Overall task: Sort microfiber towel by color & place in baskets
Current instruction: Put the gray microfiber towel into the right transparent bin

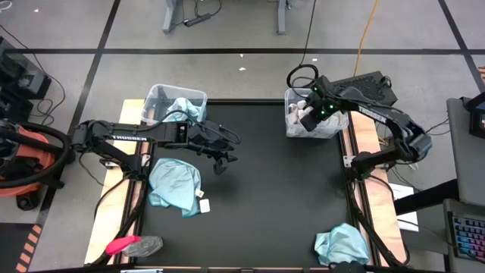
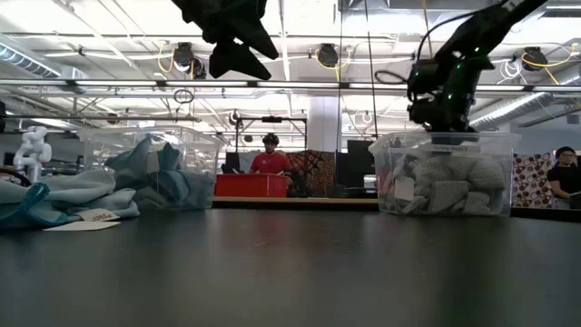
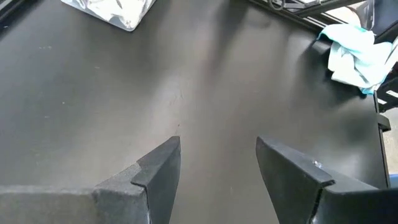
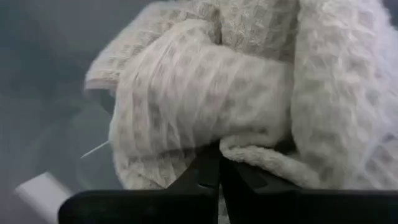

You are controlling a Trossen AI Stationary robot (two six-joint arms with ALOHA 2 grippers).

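1. Microfiber towels are partly sorted: the far-left basket (image 1: 161,94) holds teal cloth (image 1: 184,108), and the far-right basket (image 1: 292,97) holds pale grey-white cloth (image 2: 445,184).
2. Two teal towels are not yet in a basket. One lies spread on the left side of the black table (image 1: 265,182), just beside the left arm, the loose teal towel (image 1: 174,186) with its white tag showing. The other, a crumpled teal towel (image 1: 342,244), sits at the near right corner.
3. The left gripper (image 1: 220,155) hovers above the table's left-middle, a little to the right of the loose teal towel. Its wrist view shows the two fingers (image 3: 163,167) spread well apart with nothing between them, only bare table below.
4. The right gripper (image 1: 311,114) is over the far-right basket, down among the pale cloth. In its wrist view the fingers meet tip to tip with grey-white towel (image 4: 205,93) pressed right against them; I judge it is gripping that cloth, though the pinch point itself is hidden.
5. By my reading, the pale towels are nearly finished and two teal ones remain for the far-left basket.
6. A small pink-and-grey object (image 1: 132,246) rests at the near left corner, no part of the sorting.
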